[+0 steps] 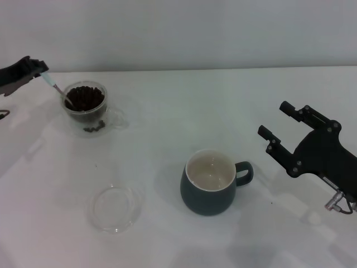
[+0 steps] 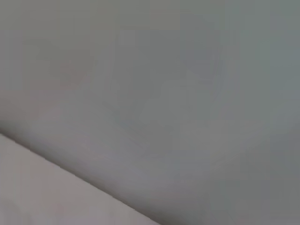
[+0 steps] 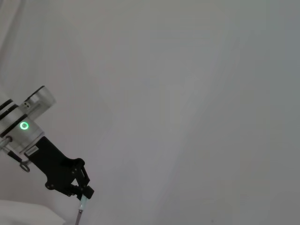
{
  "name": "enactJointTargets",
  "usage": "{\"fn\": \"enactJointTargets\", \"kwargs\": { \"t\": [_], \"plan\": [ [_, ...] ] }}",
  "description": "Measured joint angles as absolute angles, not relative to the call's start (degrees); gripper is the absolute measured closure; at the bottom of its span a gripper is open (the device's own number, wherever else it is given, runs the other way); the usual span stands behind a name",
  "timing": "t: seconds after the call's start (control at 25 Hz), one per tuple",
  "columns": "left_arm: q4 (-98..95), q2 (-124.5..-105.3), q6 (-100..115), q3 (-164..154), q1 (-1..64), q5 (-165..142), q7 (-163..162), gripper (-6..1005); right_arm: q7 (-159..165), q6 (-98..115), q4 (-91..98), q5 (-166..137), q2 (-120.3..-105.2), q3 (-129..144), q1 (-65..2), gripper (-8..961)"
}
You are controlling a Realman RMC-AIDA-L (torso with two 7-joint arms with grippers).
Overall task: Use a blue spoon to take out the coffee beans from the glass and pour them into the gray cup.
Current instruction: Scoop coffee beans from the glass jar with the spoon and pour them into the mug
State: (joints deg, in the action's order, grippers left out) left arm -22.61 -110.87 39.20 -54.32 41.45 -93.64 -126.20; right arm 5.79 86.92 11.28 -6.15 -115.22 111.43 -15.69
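Scooping step: left gripper (image 1: 40,69) clamped on spoon (image 1: 57,90), bowl buried in beans (image 1: 85,97) inside glass (image 1: 86,109); next, a level lift toward gray cup (image 1: 211,181); right gripper (image 1: 277,124) idle, fingers apart.

The table (image 1: 184,106) is a smooth, matt white surface. Far left, the glass (image 1: 85,106) is clear and glossy, with soft highlights on its wall, and the coffee beans (image 1: 85,97) inside look dark with a faint sheen. The blue spoon (image 1: 56,88) has a pale, smooth handle and a thin metal neck. Near the centre, the gray cup (image 1: 210,184) looks like glazed ceramic, dark outside and cream inside. A clear glossy dish (image 1: 115,207) lies near left. The left hand (image 1: 38,68) and right hand (image 1: 281,120) are matt black, likely plastic or coated metal.
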Motion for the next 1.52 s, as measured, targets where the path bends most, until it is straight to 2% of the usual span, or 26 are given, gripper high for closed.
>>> {"fn": "enactJointTargets", "kwargs": {
  "t": [0.88, 1.52],
  "plan": [
    [-20.01, -110.17, 45.87, -54.14, 34.91, -73.96, -127.18, 869, 5.8, 84.95, 12.34, -6.15, -115.31, 111.43, -15.82, 379],
    [-19.85, -110.64, 54.94, -54.14, 33.79, -69.67, -126.72, 868, 5.4, 83.81, 12.4, -6.15, -115.31, 111.3, -16.33, 379]
  ]
}}
